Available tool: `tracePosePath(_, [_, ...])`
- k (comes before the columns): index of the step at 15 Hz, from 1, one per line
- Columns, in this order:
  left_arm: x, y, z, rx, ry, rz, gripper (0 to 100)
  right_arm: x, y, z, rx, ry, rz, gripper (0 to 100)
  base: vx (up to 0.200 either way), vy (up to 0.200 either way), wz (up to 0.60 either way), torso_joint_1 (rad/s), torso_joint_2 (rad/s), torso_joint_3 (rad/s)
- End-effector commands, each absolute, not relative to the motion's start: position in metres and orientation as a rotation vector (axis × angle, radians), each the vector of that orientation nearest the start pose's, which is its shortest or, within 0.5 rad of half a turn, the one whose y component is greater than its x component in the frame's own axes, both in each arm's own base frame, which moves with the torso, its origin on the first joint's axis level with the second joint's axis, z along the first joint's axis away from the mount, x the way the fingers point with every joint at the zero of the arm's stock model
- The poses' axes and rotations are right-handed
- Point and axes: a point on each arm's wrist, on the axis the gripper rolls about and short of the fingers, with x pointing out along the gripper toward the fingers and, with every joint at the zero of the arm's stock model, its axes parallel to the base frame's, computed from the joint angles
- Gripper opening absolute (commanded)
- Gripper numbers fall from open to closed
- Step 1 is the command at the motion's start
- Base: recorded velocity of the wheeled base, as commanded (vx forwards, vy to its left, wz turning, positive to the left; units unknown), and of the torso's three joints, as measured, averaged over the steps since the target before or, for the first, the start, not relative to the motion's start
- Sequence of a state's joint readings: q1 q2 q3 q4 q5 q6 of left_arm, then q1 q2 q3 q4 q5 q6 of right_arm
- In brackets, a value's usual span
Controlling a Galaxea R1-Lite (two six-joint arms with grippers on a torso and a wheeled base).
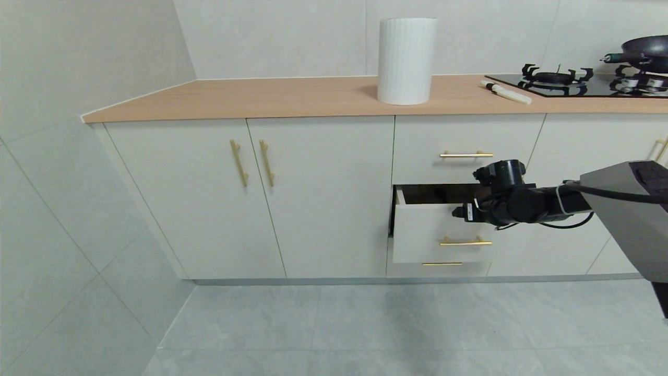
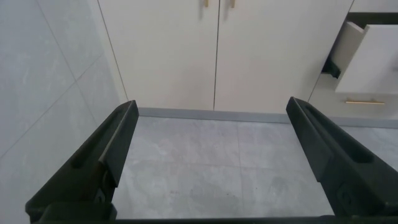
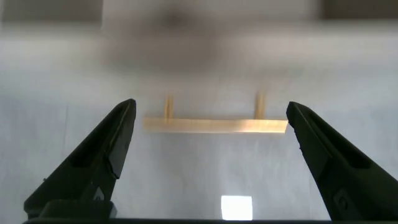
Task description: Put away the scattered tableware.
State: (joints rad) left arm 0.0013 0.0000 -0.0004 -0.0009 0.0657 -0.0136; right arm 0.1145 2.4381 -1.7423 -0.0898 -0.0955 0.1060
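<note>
- While the right tool (image 1: 463, 212) is hanging wide open and empty just before the part-open drawer (image 1: 433, 230), its jaws are framing a brass bar handle (image 3: 214, 126).
- Left tool (image 2: 211, 109) is gaping wide too, holding nothing, over grey floor tiles (image 2: 205, 168).
- Pale slim utensil (image 1: 505, 92) is lying flat on the wood-grain tabletop (image 1: 261, 96), just beside the black hob (image 1: 574, 86), apart from the ribbed white cylinder (image 1: 406, 60).
- Judging it light, stiff, smooth, probably slippery; pinching across its middle from above is looking safest.

No legible text, number or sign on the cupboards (image 1: 209, 209), drawer (image 1: 425, 232) or bench (image 1: 287, 96). A small white label (image 1: 468, 211) beside the right end effector (image 1: 457, 213) bears print too small to read.
</note>
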Motion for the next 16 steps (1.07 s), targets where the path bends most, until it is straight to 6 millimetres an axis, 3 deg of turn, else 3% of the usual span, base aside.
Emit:
tracePosePath(1, [-0.023, 0.001, 0.076, -0.014, -0.002, 0.067, 100, 0.501, 0.052, 0.064, 0.04, 0.594, -0.026, 100, 0.0, 0.0, 0.0, 0.0, 0.0, 0.0])
tracePosePath(10, [-0.023, 0.001, 0.076, -0.014, -0.002, 0.067, 100, 0.53, 0.051, 0.036, 0.096, 0.47, -0.142, 100, 0.0, 0.0, 0.0, 0.0, 0.0, 0.0])
tracePosePath(16, [-0.023, 0.001, 0.076, -0.014, -0.002, 0.067, 100, 0.545, 0.051, 0.03, 0.129, 0.376, -0.196, 100, 0.0, 0.0, 0.0, 0.0, 0.0, 0.0])
